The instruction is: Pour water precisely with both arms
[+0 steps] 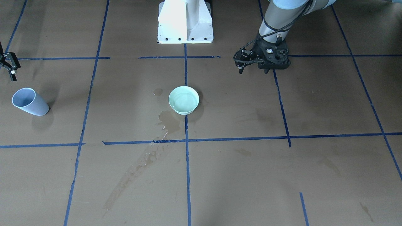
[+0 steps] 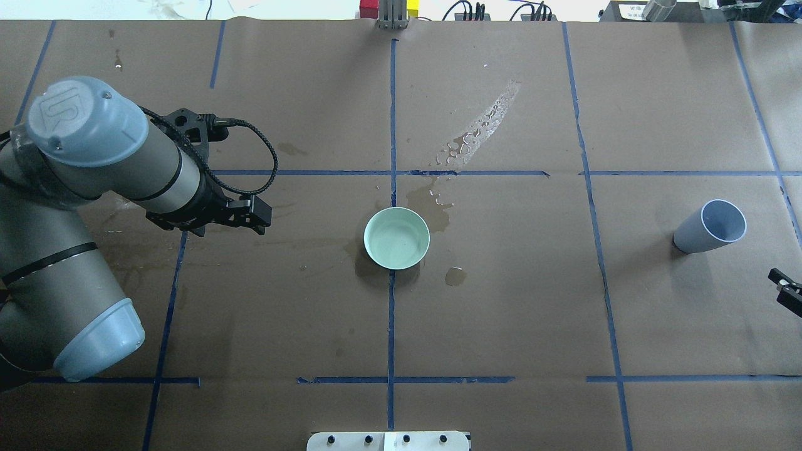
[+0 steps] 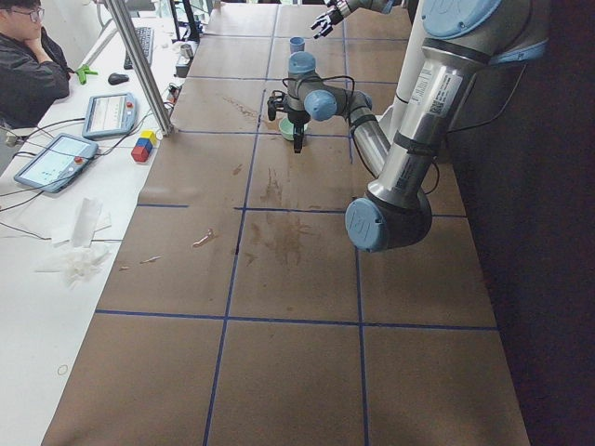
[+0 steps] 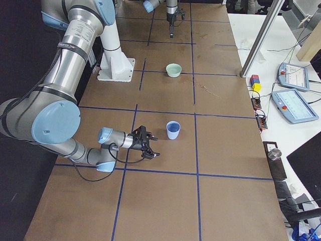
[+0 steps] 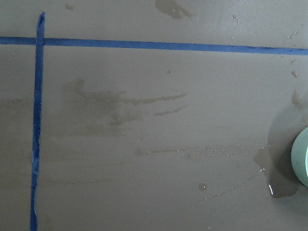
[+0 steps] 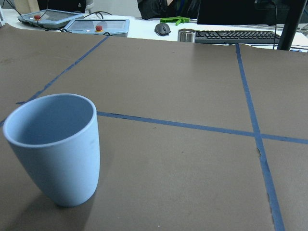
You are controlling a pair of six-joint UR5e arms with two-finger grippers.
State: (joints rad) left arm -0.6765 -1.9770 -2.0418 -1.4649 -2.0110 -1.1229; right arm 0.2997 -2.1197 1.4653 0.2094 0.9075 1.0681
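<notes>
At the counter's [image 2: 501, 313] right end the blue cup [image 2: 711, 227] stands upright, near the right pincer [image 2: 786, 289], ahead of it and a little toward the middle. That pincer is spread wide and empty, by far the nearer one, so I judge a level side-on reach suits the cup's vertical axis. Well apart, the green bowl [image 2: 367, 241] at the centre seems to hold water [image 2: 398, 241], and the left pincer [image 2: 258, 219] hovers to its left, empty, and spread wide too.
</notes>
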